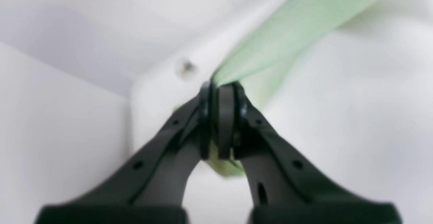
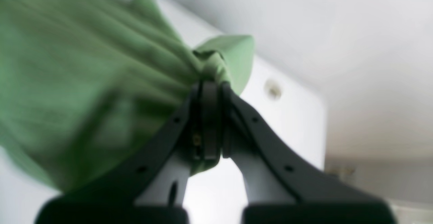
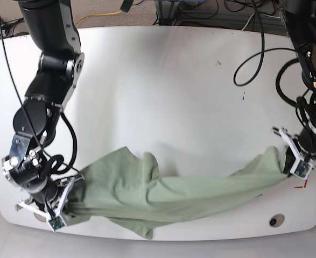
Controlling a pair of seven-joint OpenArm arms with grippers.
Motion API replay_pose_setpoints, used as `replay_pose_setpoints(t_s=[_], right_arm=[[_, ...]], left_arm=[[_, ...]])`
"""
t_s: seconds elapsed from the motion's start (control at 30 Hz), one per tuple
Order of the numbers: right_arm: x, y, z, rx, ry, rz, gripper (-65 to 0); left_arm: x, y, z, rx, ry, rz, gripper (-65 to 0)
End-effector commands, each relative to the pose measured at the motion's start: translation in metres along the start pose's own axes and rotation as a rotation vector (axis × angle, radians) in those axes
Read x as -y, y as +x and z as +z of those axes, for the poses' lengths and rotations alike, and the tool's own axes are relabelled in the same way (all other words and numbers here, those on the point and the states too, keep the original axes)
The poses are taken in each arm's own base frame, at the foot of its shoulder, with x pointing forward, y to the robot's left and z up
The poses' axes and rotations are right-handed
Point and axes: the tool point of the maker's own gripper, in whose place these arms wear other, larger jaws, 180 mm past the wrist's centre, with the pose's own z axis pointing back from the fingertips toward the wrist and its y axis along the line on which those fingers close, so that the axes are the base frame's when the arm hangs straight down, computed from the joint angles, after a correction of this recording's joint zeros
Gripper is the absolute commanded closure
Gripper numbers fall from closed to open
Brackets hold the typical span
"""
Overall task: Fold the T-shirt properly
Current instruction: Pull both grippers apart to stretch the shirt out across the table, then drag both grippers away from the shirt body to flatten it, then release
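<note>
both hands clamped (jaws fully together) on the t-shirt.

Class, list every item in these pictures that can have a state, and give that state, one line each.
Pale sage-green cotton T-shirt: unfolded, wrinkled, stretched between both hands along the white table's near edge.
Left hand: shut on a T-shirt end.
Right hand: shut on bunched T-shirt fabric.
</note>
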Motion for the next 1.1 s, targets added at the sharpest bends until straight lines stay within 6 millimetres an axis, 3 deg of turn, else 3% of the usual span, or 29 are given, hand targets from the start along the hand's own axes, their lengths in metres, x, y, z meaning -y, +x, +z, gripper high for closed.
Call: replay_pose_setpoints(t_s=[0.0, 0.17, 0.33, 0.5, 0.6, 0.67, 0.73, 0.9, 0.97, 1.07], right_arm=[[-0.013, -0.018, 0.001, 0.007, 0.011, -0.031, 0.0], [-0.044, -0.098, 0.008, -0.123, 0.053, -0.102, 0.0], [-0.065, -0.154, 0.018, -0.232, 0.079, -0.167, 0.0], [-0.076, -0.196, 0.031, -0.319, 0.083, -0.237, 0.0], [-0.080, -0.214, 0.038, -0.352, 0.076, -0.280, -1.0], [-0.084, -0.219, 0.040, -0.359, 0.076, -0.311, -5.4], [-0.084, -0.226, 0.043, -0.382, 0.071, -0.337, -13.6], [-0.077, -0.252, 0.061, -0.436, 0.050, -0.510, -44.1], [-0.074, -0.256, 0.066, -0.429, 0.064, -0.571, -49.0], [-0.076, -0.267, 0.079, -0.425, 0.093, -0.661, -49.0]], left_arm=[[0.010, -0.019, 0.006, -0.038, -0.013, 0.004, 0.0], [0.051, -0.075, 0.019, -0.173, -0.113, 0.025, 0.0], [0.081, -0.111, 0.036, -0.248, -0.184, 0.042, 0.0], [0.102, -0.141, 0.055, -0.334, -0.237, 0.055, 0.0], [0.099, -0.154, 0.065, -0.363, -0.223, 0.071, 0.0], [0.098, -0.158, 0.069, -0.373, -0.220, 0.075, -0.3], [0.103, -0.165, 0.074, -0.394, -0.233, 0.077, -6.1], [0.105, -0.178, 0.081, -0.430, -0.236, 0.095, -36.9], [0.103, -0.181, 0.082, -0.434, -0.223, 0.119, -42.1], [0.090, -0.183, 0.087, -0.428, -0.154, 0.170, -44.3]])
